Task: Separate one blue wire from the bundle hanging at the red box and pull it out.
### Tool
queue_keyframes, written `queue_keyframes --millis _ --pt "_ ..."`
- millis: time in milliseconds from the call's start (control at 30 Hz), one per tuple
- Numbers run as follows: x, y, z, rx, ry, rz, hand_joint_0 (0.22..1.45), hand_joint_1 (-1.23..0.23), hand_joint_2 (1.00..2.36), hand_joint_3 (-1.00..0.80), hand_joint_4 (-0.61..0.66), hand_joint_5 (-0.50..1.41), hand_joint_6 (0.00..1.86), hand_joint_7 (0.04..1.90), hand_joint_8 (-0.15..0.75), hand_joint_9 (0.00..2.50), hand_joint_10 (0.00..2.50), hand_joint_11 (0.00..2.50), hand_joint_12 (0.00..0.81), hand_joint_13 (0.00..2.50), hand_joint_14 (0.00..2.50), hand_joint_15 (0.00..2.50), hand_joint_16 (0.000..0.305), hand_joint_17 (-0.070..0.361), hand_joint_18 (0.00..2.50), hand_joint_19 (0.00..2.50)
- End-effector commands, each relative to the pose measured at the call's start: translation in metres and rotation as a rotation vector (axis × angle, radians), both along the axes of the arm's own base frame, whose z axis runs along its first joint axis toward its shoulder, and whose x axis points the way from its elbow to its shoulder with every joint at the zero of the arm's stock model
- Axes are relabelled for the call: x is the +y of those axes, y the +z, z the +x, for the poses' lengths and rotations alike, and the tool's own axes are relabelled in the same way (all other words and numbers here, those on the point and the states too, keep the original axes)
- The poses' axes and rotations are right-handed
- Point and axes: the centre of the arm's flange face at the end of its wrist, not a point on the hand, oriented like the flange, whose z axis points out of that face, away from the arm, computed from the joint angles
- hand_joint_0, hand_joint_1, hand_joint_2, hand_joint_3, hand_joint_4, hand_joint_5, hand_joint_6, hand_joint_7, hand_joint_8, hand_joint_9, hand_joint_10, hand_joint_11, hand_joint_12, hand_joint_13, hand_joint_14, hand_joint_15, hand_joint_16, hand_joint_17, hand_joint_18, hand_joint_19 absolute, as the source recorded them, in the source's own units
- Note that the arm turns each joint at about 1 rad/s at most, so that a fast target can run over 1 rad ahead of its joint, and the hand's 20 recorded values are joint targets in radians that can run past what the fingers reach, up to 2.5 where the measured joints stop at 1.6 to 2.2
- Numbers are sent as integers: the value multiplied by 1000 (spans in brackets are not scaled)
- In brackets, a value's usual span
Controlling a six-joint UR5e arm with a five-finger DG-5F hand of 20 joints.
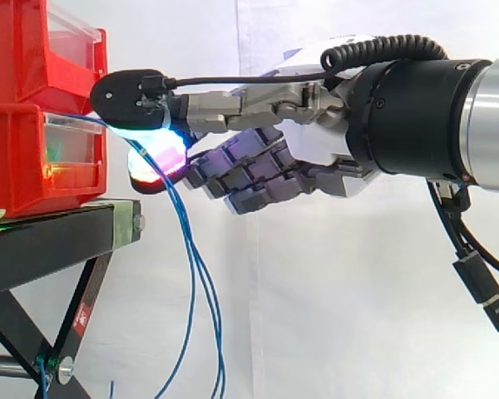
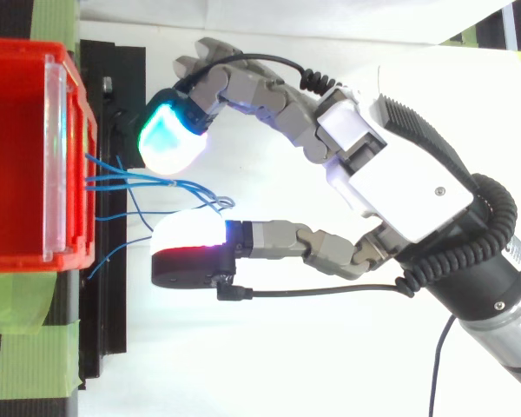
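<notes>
While the hand [image 2: 391, 187] stretches in towards the box, two of its fingertips stand apart like open tongs, the cyan pad [image 2: 169, 139] on one side and the white pad [image 2: 191, 236] on the other, with nothing pinched as far as I can see. Between them run the blue wires [image 2: 139, 182], coming out of the front of the red box [image 1: 21, 158], then dropping past the edge of the black stand [image 1: 58, 241]. So the wires lie dead ahead of the palm, lengthwise through the gap. I'd say one strand is best caught where they fan apart near the white pad. Behind everything hangs the white curtain [image 1: 333, 316].
</notes>
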Motion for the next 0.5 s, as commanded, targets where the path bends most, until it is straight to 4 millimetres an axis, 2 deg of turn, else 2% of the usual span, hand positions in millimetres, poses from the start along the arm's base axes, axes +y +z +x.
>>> queue_keyframes --millis 0,467 --pt "2 1 1 -2 2 1 555 -759 1000 -500 299 -123 501 1197 341 452 2 89 407 242 3 124 58 130 341 78" --pt "-3 -5 -3 49 -3 -20 555 -771 1000 -500 298 -118 501 1234 342 460 3 98 409 255 3 127 58 130 354 90"
